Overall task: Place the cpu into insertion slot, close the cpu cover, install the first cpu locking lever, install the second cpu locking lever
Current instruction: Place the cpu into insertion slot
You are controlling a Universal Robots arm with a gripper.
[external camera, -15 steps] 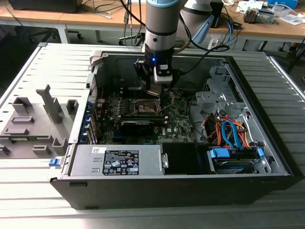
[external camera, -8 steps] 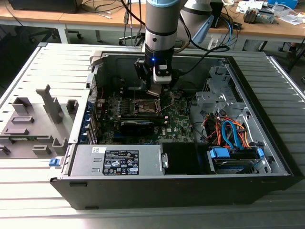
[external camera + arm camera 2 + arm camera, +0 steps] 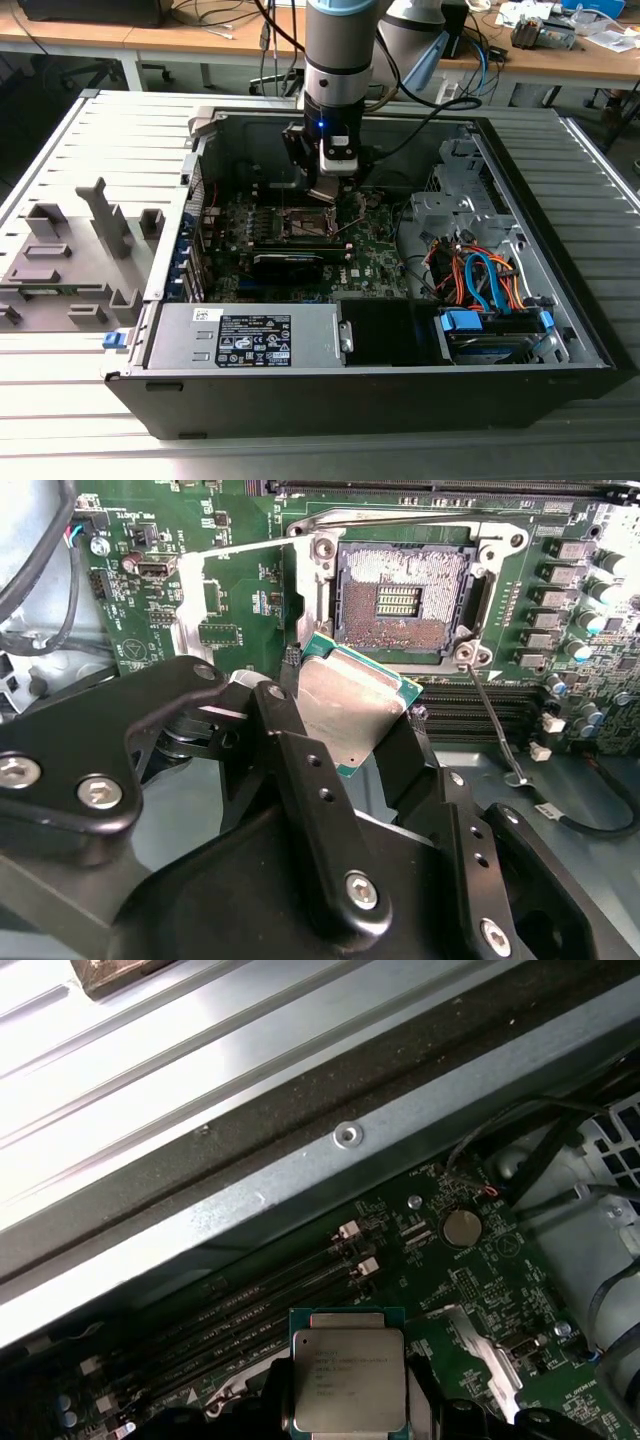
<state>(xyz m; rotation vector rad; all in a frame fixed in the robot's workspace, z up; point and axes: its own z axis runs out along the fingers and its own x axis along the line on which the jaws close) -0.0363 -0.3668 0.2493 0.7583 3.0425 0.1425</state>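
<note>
My gripper [image 3: 345,725] is shut on the cpu [image 3: 352,702], a flat square chip with a silver-grey top and a green edge, pinched by its sides between black fingers [image 3: 283,735]. The chip hangs tilted just above and beside the insertion slot [image 3: 405,592], which lies open with its dark brownish centre bare. A silver plate that looks like the cpu cover [image 3: 192,605] stands swung up on the right side of the socket. Two thin wire levers [image 3: 250,547] [image 3: 490,712] stick out, unlatched. The first wrist view has the cpu [image 3: 348,1380] above the green board. In the exterior view the gripper [image 3: 324,192] hovers over the socket [image 3: 298,222].
The open case holds a black graphics card [image 3: 288,265], a grey power supply [image 3: 245,335] and orange and blue cables [image 3: 480,275]. Memory slots [image 3: 480,718] run beside the socket. The case wall [image 3: 300,1175] stands close behind. Grey fixtures [image 3: 70,250] sit at the exterior view's left.
</note>
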